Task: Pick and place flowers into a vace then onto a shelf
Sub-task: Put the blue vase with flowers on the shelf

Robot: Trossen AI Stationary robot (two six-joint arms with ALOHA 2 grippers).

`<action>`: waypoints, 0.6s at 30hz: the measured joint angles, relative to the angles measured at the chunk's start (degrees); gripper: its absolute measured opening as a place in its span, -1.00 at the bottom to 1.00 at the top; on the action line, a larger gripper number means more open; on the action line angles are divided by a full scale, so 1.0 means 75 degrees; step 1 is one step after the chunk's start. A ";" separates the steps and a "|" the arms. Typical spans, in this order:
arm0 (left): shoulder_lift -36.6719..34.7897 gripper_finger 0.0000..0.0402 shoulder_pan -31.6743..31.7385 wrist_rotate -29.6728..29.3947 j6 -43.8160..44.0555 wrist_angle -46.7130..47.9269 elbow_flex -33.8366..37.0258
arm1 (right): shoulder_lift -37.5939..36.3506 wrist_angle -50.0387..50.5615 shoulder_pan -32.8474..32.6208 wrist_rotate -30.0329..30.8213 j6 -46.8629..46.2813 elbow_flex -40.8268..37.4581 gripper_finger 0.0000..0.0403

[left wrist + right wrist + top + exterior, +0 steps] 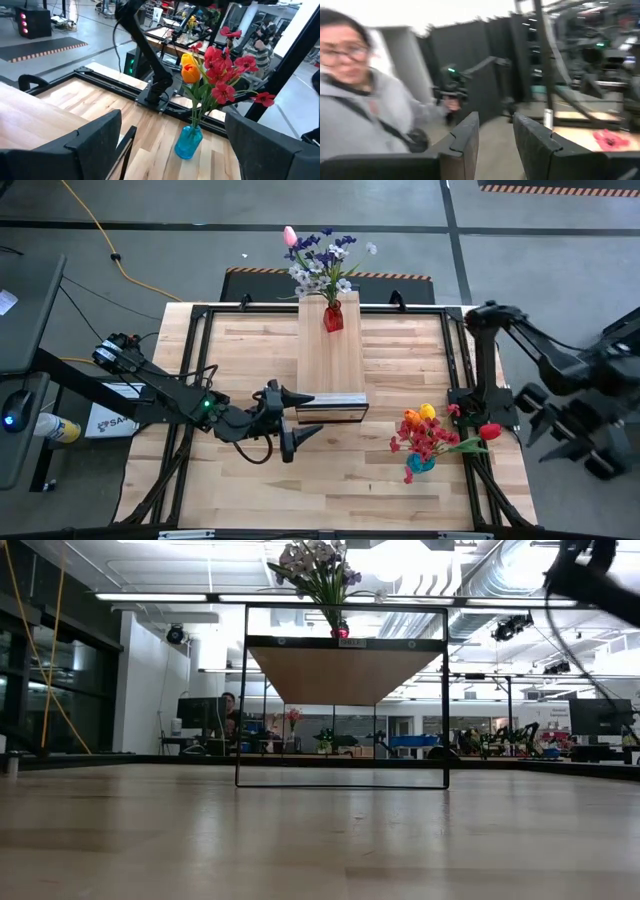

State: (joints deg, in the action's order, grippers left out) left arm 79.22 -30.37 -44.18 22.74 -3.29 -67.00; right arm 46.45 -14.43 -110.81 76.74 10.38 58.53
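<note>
The flowers sit in two bunches. One bunch (322,255), purple and white sprays with a pink tulip, already stands in a red vase (333,317) at the far end of the shelf (329,360), so I judge that half of the job finished. The other bunch (432,436), red blossoms with an orange and a yellow tulip, is in a blue vase (421,463) that stands on the table (240,350), to the right of the shelf's near end and apart from it. Those stems are in their vase, but the vase is not yet on the shelf, and lifting it up there is what I take to be left.

In my left wrist view the blue vase (189,142) stands upright ahead of me, its stems leaning a little and one red bloom drooping out to the side. I see no loose flowers lying on the table.

My left gripper (292,420) hovers over the table just at the near, metal-edged end of the shelf, jaws spread wide and holding nothing, pointed toward the blue vase but well short of it. My right gripper (495,136) is drawn back beyond the right edge of the table, jaws parted and empty, looking out into the room where a person in a grey hooded top (365,115) stands close by
</note>
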 joint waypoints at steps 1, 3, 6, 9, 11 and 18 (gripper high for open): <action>0.0000 0.93 0.0000 0.0031 -0.0030 0.0002 0.0000 | 0.0282 0.0005 0.0032 0.0287 0.0021 0.0206 -0.43; 0.0000 0.93 0.0001 0.0116 -0.0032 0.0001 0.0000 | 0.0810 -0.0017 0.0135 0.0707 0.0075 0.0646 -0.43; 0.0000 0.92 0.0003 0.0379 -0.0040 0.0003 0.0000 | 0.1446 0.0006 0.0438 0.1214 0.0291 0.1199 -0.43; 0.0000 0.93 0.0000 0.0697 -0.0049 -0.0001 0.0000 | 0.1802 -0.0017 0.0919 0.1618 0.0499 0.1532 -0.43; 0.0000 0.93 0.0000 0.0897 -0.0049 0.0002 0.0000 | 0.1902 0.0008 0.1300 0.1699 0.0537 0.1576 -0.43; 0.0000 0.93 0.0000 0.1641 -0.0049 0.0062 0.0000 | 0.1892 0.1056 0.3099 0.0855 0.0169 0.1576 -0.43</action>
State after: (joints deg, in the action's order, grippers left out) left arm 79.22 -30.37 -31.87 22.37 -2.83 -67.00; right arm 60.64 -6.51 -87.57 83.15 11.65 70.35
